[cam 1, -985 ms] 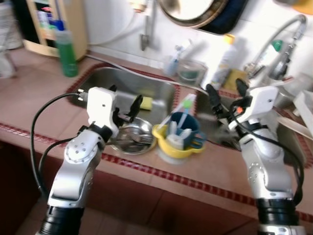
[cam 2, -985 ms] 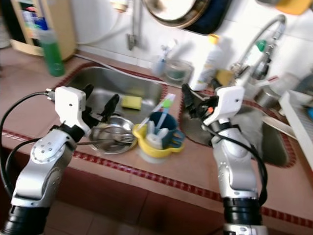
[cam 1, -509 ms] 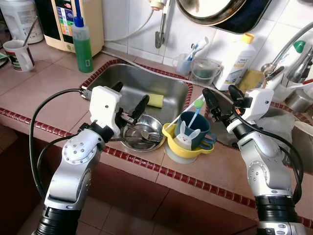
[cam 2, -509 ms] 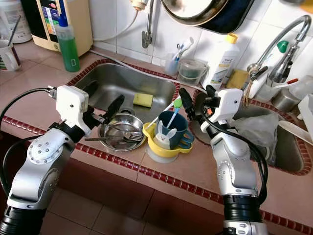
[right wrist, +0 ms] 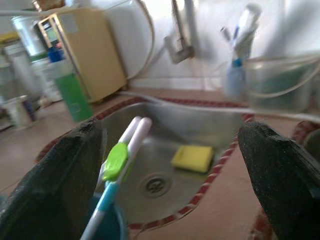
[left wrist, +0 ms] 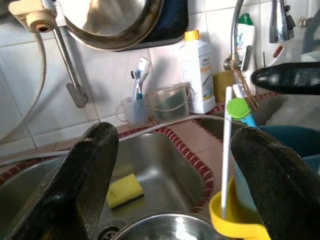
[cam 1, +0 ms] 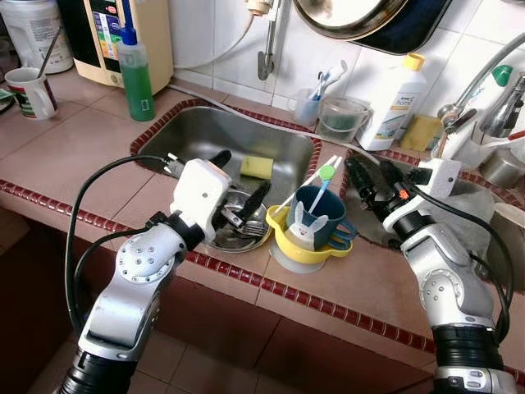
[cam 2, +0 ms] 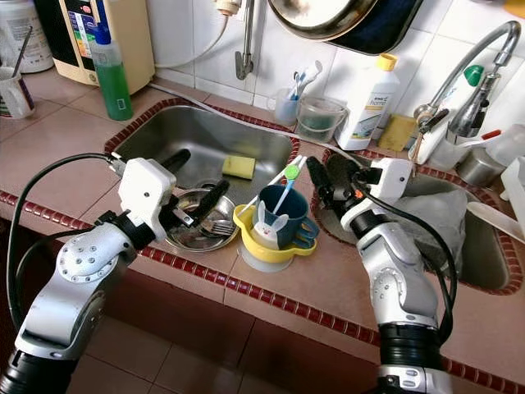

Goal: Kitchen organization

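Black fingers of the left gripper [cam 1: 239,182] are held apart over a steel bowl [cam 1: 235,230] at the near right corner of the left sink [cam 1: 205,135], nothing clamped between them. A fork [cam 2: 220,231] is seen lying in the bowl. Just right of the bowl, on the tiled counter [cam 1: 74,156], a blue mug [cam 1: 321,215] with a rabbit figure is nested in a yellow cup [cam 1: 305,248]; toothbrushes [cam 1: 321,174] with a green tip are stood in the mug, leaning right. The right gripper [cam 2: 335,176] is held just right of the mug, above the rim of the right sink [cam 2: 447,271], its fingers spread apart and empty.

A yellow sponge [cam 1: 257,167] is seen on the sink floor beyond the bowl. Against the far wall a small cup with brushes [cam 1: 308,104], a clear jug [cam 1: 341,119] and a white bottle [cam 1: 396,103] are lined up. A green bottle [cam 1: 136,72] and a white mug [cam 1: 30,92] are placed far left. A faucet [cam 2: 461,74] is set far right, and a pan [cam 1: 361,16] is hung on the wall above.
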